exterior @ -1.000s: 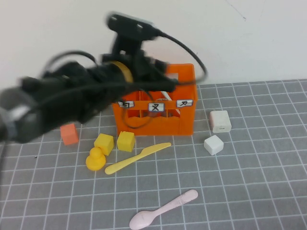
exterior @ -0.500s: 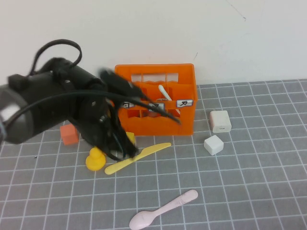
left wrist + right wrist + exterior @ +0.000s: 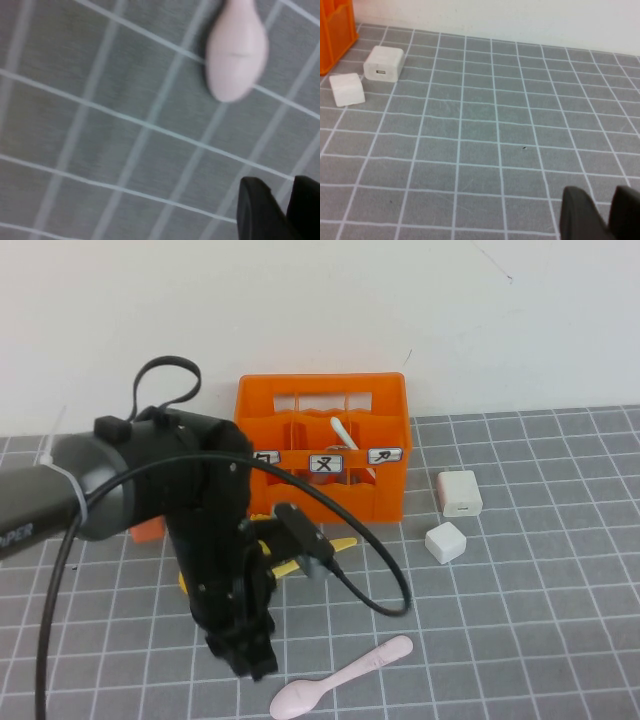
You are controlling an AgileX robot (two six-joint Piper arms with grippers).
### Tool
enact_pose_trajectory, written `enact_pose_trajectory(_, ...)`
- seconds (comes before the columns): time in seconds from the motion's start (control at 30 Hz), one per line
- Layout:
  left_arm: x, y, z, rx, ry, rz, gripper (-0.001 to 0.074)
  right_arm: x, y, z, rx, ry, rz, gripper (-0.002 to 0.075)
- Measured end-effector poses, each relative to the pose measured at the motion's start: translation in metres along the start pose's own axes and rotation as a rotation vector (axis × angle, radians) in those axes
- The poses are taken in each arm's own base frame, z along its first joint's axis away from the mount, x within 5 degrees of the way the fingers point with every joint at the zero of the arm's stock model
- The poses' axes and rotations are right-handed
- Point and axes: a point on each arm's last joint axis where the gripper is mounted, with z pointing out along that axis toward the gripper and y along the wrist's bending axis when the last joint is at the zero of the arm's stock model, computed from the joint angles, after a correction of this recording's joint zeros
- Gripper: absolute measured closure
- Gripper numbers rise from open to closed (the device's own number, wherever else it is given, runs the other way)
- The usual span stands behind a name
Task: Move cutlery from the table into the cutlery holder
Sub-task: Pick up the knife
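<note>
**Left tool low over worktop, next to pink spoon bowl**

Left tool: down near the worktop, nothing between its fingertips. In the left wrist view they sit close together with a narrow gap, gripping nothing. Pale pink spoon lies flat just beside the tool, bowl end nearest it, handle pointing away toward the robot's right. No contact between tool and spoon.

Yellow knife: on the worktop behind the tool, toward the crate, mostly hidden by the left arm; only a short stretch shows.

Cutlery holder: orange crate, further behind the tool, against the wall. A cream-white knife stands tilted in one of its inner compartments.

Right tool: not in the high view; the right wrist view shows its fingertips close together with a small gap, empty, above bare worktop. Two white blocks and the crate's corner are well away from it.

Small orange cube partly visible behind the left arm.
</note>
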Motion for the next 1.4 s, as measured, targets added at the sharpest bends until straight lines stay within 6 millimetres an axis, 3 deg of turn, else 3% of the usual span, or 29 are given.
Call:
enact_pose_trajectory(0.4,-0.008,0.057,-0.004,-0.228,-0.293,-0.092,0.0591,0.000,0.000,0.000,0.000,0.000,0.000,0.0581)
enact_pose_trajectory(0.53,-0.011,0.068,0.008,-0.239,-0.307,-0.114,0.0481,0.000,0.000,0.000,0.000,0.000,0.000,0.0581)
enact_pose_trajectory(0.67,-0.015,0.077,0.028,-0.238,-0.303,-0.144,0.0295,0.000,0.000,0.000,0.000,0.000,0.000,0.0581)
enact_pose_trajectory(0.77,-0.020,0.083,0.041,-0.244,-0.312,-0.163,0.0253,0.000,0.000,0.000,0.000,0.000,0.000,0.0581)
enact_pose_trajectory(0.97,-0.023,0.088,0.058,-0.238,-0.306,-0.178,0.0311,0.000,0.000,0.000,0.000,0.000,0.000,0.0581)
enact_pose_trajectory(1.13,-0.025,0.086,0.062,-0.223,-0.297,-0.203,0.0417,0.000,0.000,0.000,0.000,0.001,0.000,0.0581)
enact_pose_trajectory(1.27,-0.025,0.085,0.062,-0.210,-0.295,-0.238,0.0547,0.000,0.000,0.000,0.000,0.001,0.000,0.0581)
enact_pose_trajectory(1.4,-0.025,0.084,0.062,-0.208,-0.295,-0.272,0.0552,0.000,0.000,0.000,0.000,0.001,0.000,0.0581)
